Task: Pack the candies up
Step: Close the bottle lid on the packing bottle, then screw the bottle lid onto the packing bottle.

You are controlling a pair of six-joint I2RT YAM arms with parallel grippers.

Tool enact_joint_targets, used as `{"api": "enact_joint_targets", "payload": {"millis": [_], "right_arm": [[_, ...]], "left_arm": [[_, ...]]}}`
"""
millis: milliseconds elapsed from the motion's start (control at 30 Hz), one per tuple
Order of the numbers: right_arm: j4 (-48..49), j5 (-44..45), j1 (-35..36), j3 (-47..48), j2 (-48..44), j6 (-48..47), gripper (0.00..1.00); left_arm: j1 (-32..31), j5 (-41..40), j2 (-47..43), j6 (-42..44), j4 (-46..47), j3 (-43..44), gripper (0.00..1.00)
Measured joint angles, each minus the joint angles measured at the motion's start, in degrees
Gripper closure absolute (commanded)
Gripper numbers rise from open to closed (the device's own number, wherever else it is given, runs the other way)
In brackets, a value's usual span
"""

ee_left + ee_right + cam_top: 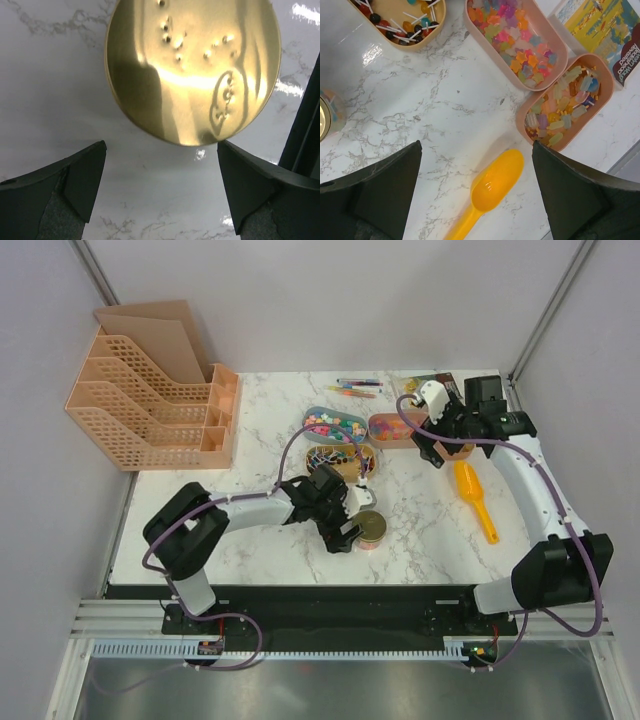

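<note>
The candies lie in four oval trays: star-shaped sweets (333, 425) (517, 42), pastel wrapped sweets (392, 428) (565, 102), lollipops and other bright sweets. A small jar with a gold lid (372, 528) stands in front of them. The gold lid (192, 70) fills the top of the left wrist view. My left gripper (345, 518) (162, 185) is open and empty, low over the marble just beside the jar. My right gripper (440, 445) (477, 190) is open and empty, held above the head of the yellow-orange scoop (475, 498) (492, 187), next to the pastel tray.
An orange mesh file organiser (150, 400) stands at the back left. Thin coloured pens (355, 388) lie at the back edge. A printed booklet (605, 25) lies beyond the pastel tray. The jar also shows at the left edge of the right wrist view (327, 117).
</note>
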Motion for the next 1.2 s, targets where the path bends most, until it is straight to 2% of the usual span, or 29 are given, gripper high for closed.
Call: {"api": "enact_joint_targets", "payload": {"millis": [167, 367, 567, 767, 1200], "right_arm": [[0.1, -2.9, -2.6, -4.5, -3.2, -1.1, 0.02], [-1.4, -6.3, -4.3, -9.8, -5.1, -6.2, 0.02], [-2.6, -8.9, -4.4, -10.3, -0.5, -9.7, 0.02], [-3.0, -10.1, -4.4, -10.4, 5.3, -12.7, 0.02], [-4.8, -14.7, -4.5, -11.2, 5.9, -24.1, 0.02]], "left_arm": [[-2.4, -4.5, 2.0, -6.9, 8.2, -0.3, 0.0], [-4.9, -10.7, 2.0, -10.2, 23.1, -6.6, 0.0], [-8.8, -15.2, 5.3, -9.2, 30.0, -6.3, 0.0], [-12.3, -15.6, 12.0, -9.2, 39.7, -3.3, 0.0], [-13.6, -17.2, 13.6, -9.2, 47.8, -5.2, 0.0]]}}
